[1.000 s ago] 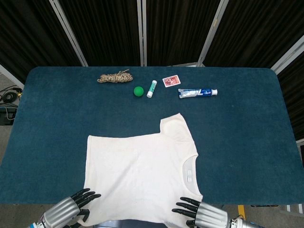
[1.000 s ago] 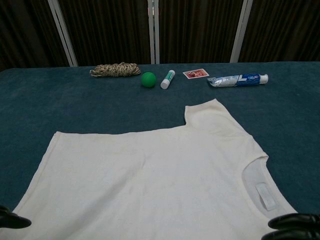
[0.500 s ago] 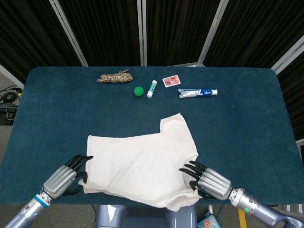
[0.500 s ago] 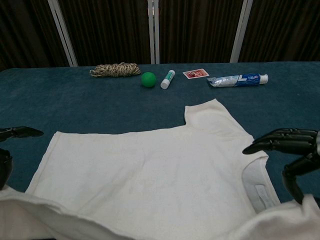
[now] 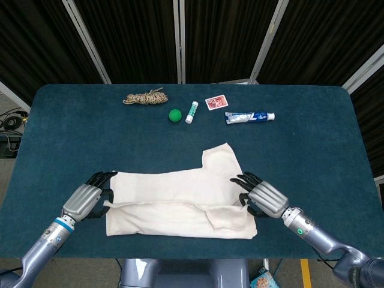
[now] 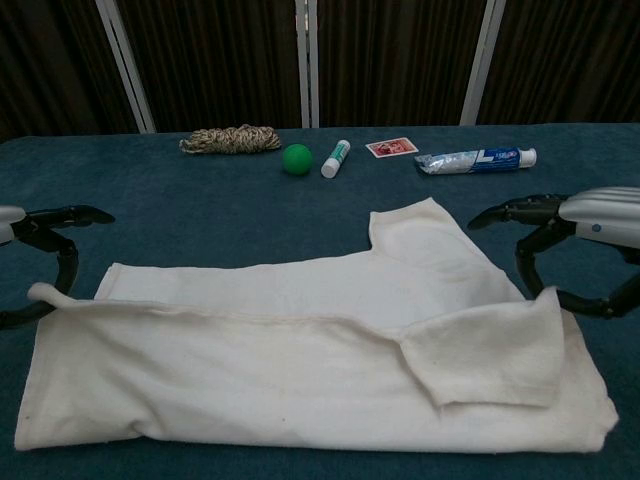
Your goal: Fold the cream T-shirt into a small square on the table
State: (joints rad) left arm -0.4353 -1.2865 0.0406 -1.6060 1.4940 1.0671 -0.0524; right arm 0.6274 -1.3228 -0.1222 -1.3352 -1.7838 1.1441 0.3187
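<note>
Both hands, the left hand [image 5: 89, 201] and the right hand [image 5: 262, 197], have carried the near hem of the cream cotton T-shirt [image 5: 180, 204] away from the robot and over the body of the garment within the last second, so the shirt, which lay flat a moment ago, now lies doubled lengthwise on the dark blue felt-covered table [image 5: 312, 150], near its front edge. Each hand pinches a corner of the folded-over flap between curled fingers (the grips look light, and the cloth sags between them). That reads as the first fold all but laid, with release and further folds left before a small square. Beyond the shirt, toward the table's far edge, sit one coil of tan rope [image 5: 146, 96], one green ball [image 5: 174, 115], one white tube-shaped stick [image 5: 191, 111], one red playing card [image 5: 216, 102] and one blue-and-white toothpaste tube [image 5: 249, 117].
</note>
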